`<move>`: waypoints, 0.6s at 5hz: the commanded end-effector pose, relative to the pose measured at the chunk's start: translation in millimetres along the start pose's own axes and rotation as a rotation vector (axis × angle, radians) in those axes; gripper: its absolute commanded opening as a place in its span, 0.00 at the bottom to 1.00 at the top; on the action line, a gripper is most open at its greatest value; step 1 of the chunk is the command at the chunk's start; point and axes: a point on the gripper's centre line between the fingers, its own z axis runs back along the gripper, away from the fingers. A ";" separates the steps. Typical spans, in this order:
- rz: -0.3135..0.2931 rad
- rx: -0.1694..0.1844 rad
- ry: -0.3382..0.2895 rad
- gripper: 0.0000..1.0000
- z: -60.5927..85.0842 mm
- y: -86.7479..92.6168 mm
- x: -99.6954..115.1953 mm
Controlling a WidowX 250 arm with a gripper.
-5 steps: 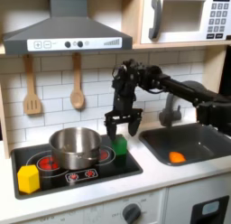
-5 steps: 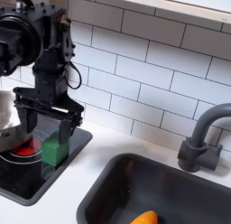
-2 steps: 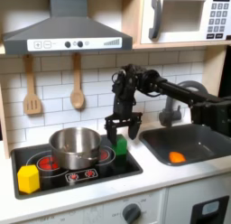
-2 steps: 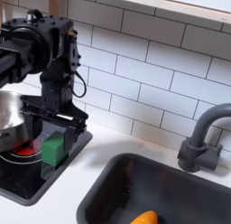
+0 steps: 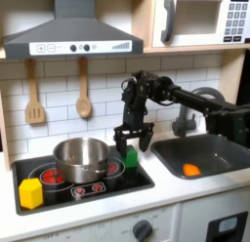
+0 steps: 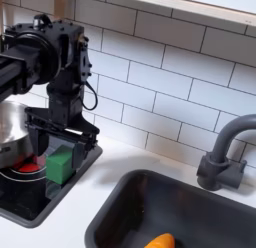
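Lowered since a second earlier, the gripper (image 5: 132,140) had its jaws spread wide over the green block (image 6: 60,165), which sat between them on the stove (image 5: 107,192) beside the pot (image 5: 80,159).

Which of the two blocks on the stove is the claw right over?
The green block, at the stove's back right corner beside the pot. The gripper hangs open above it; the yellow block sits front left.

- Your arm comes in from the first exterior view's right, bends at the elbow and drops the wrist straight down.
- Your gripper (image 5: 132,141) points downward, its jaws spread apart with the green block between them.
- In the second exterior view the gripper (image 6: 62,142) hangs low, fingers (image 6: 92,149) wide.
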 end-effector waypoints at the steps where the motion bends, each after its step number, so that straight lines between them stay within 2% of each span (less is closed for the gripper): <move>1: -0.009 0.003 0.035 1.00 -14.8 -2.6 2.0; 3: 0.003 0.005 0.069 1.00 -29.5 -0.9 4.9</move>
